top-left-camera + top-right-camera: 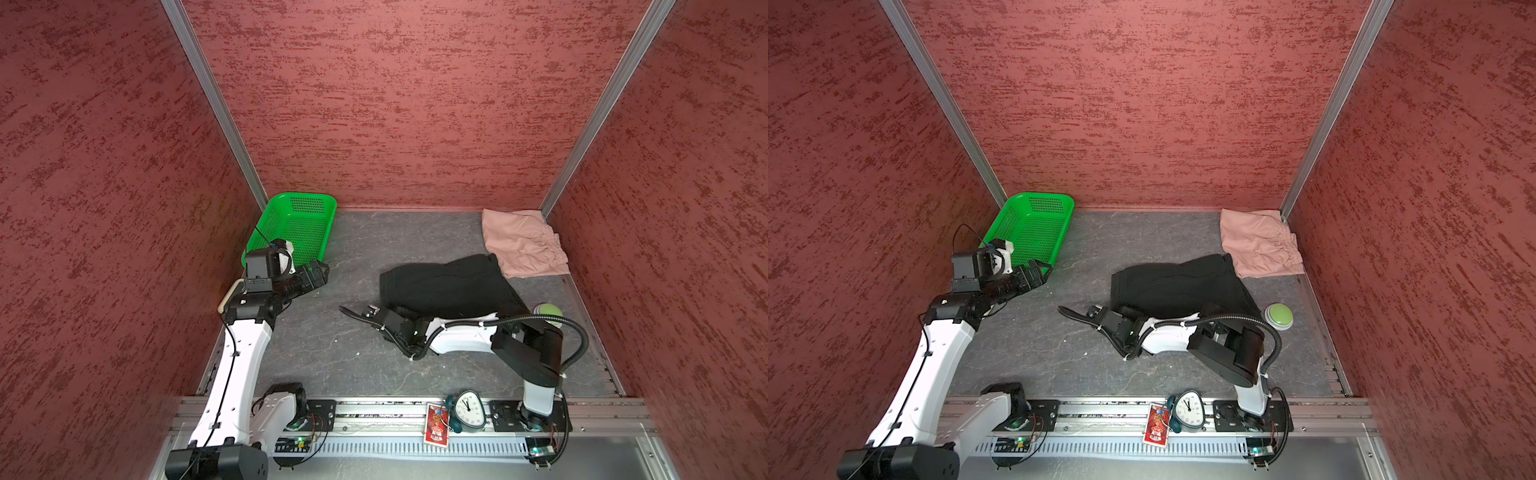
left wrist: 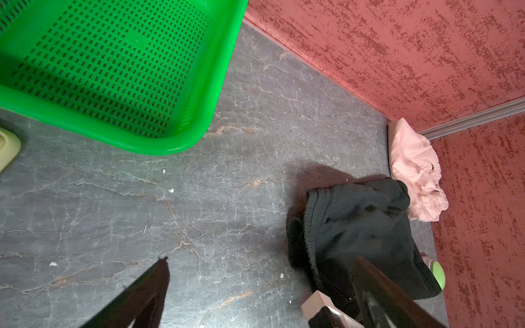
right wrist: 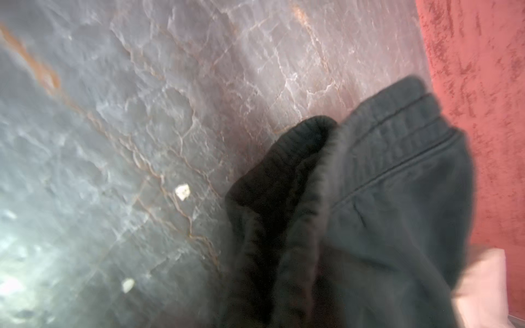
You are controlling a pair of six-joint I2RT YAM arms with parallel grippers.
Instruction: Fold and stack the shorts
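Nearest us, the right gripper lies low on the table with its jaws closed down; the fingers are hidden, but the waistband bunches up toward the wrist camera, so we judge it has pinched the near corner of the black shorts, the hold a fold wants; those shorts lie spread on the right of the table; farther back the left gripper hovers wide apart and empty by the green basket, kept clear, we think, until a second corner needs holding; farthest, the pink shorts sit roughly folded in the right corner, their edge just under the black pair, probably the base of the stack.
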